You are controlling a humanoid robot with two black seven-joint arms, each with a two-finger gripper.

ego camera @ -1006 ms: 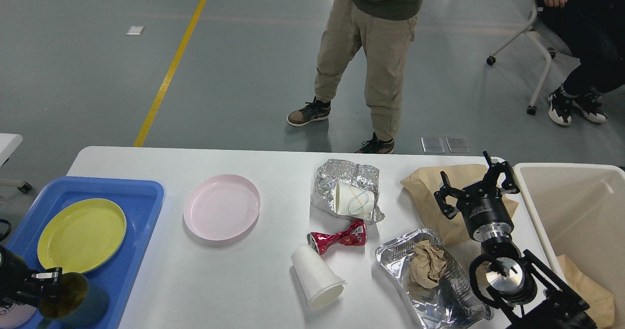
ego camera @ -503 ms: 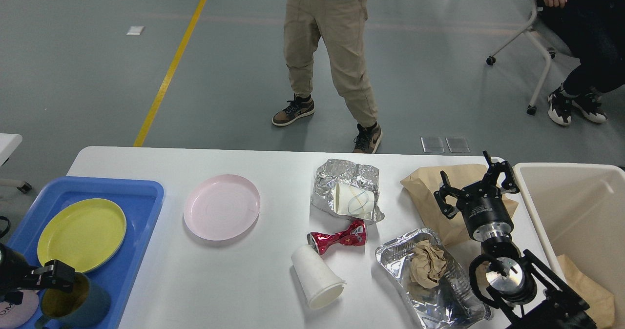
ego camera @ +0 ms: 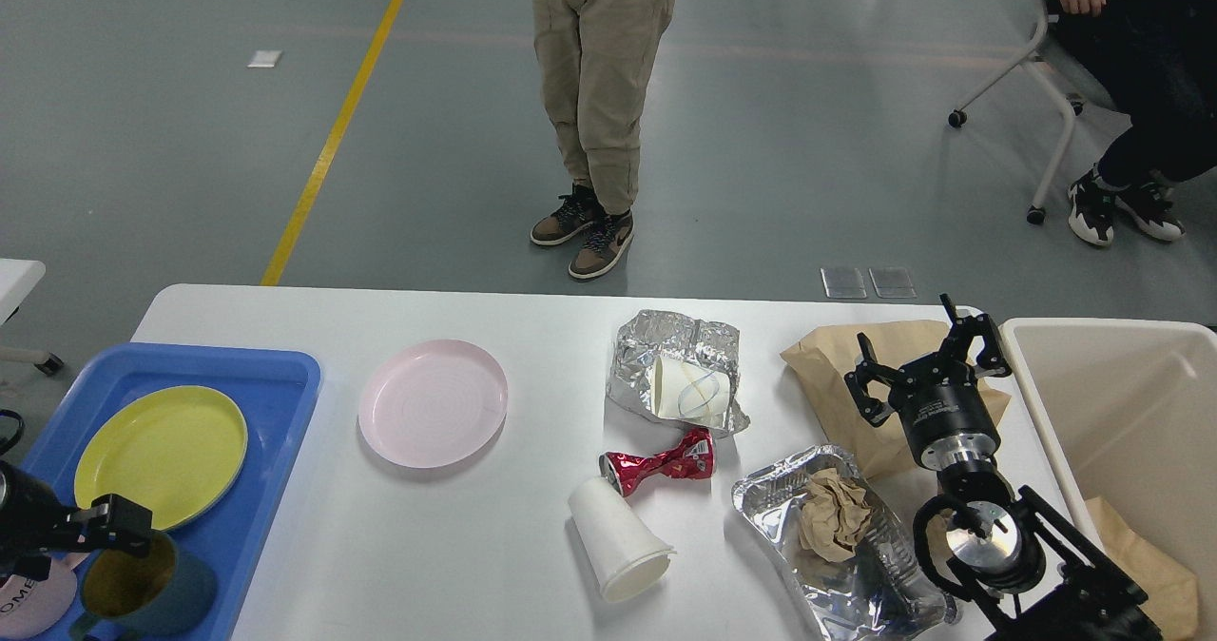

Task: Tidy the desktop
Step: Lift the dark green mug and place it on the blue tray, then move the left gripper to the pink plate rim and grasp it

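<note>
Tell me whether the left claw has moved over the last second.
Yes. The left claw has shifted right and slightly up along the blue tray, now at the dark cup's rim.

The setting looks like a robotics lab or industrial test hall. A wide grey painted floor (ego camera: 190,146) carries a yellow lane line (ego camera: 340,123), as in a workshop, and a wheeled office chair (ego camera: 1041,99) stands at the right. A person in khaki trousers (ego camera: 599,61) stands beyond the white desktop (ego camera: 456,546), beside the robot's black arms.
</note>
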